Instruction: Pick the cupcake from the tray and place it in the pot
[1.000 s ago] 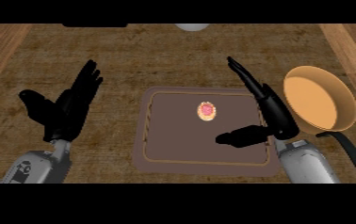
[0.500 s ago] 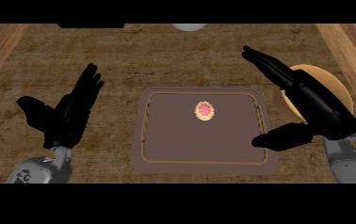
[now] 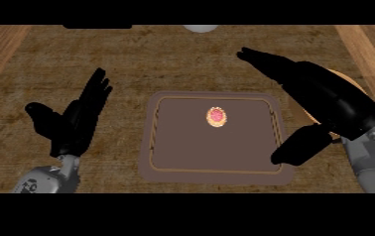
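A small cupcake with pink topping sits on the brown tray, a little beyond its middle. My right hand hovers open above the tray's right edge, fingers stretched toward the far left, thumb hanging over the tray's near right corner. It hides most of the orange pot, of which only a sliver of rim shows at the right. My left hand rests open at the left of the tray, fingers up.
The wooden counter runs all round the tray. A white round object lies at the far edge, and a dark shape lies at the far left. A lighter wooden strip borders the right side.
My right hand has risen and grown larger in view, shifting right and covering the pot. The view has not moved. The cupcake and left hand have kept their places.
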`<state>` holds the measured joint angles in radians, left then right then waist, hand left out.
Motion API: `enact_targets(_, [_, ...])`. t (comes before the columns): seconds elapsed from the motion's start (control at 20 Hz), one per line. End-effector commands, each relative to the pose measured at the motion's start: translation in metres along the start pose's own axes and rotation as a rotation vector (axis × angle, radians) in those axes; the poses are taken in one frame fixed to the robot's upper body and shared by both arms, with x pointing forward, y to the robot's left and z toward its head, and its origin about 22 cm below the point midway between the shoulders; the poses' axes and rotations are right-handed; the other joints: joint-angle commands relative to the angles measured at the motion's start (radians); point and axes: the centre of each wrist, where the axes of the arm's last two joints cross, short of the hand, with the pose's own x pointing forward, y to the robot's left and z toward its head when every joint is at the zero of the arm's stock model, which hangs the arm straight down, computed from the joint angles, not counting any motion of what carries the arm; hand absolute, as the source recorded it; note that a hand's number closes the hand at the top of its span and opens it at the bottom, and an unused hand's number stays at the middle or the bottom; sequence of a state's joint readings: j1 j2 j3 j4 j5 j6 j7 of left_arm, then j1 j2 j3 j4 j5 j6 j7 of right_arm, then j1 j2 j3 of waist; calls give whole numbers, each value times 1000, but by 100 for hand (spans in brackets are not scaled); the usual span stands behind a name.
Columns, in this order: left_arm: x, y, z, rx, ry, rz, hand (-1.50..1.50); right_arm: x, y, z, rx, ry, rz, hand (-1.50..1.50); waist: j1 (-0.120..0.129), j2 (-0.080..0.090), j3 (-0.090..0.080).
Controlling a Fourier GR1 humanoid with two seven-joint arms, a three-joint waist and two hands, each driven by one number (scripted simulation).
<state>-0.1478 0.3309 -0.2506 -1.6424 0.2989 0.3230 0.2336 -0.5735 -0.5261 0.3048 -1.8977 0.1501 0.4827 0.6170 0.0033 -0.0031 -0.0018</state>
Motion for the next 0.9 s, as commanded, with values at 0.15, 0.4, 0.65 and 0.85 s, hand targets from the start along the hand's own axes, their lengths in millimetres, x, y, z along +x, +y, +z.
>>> enact_targets(0.15, [-1,6,-7,-17,-18,2,0,11,30,-38,84,113,20,-150,3,4,1])
enact_targets(0.4, [-6,-2,-2,-8,-13,8,0,14,13,-42,149,184,22,-150,-1,3,1])
enact_targets(0.65, [7,16,3,-7,-7,5,0,11,37,-46,186,241,99,-150,1,2,1])
enact_targets(0.85, [12,8,-6,-5,-15,2,0,5,60,-37,172,265,88,-150,-4,2,2])
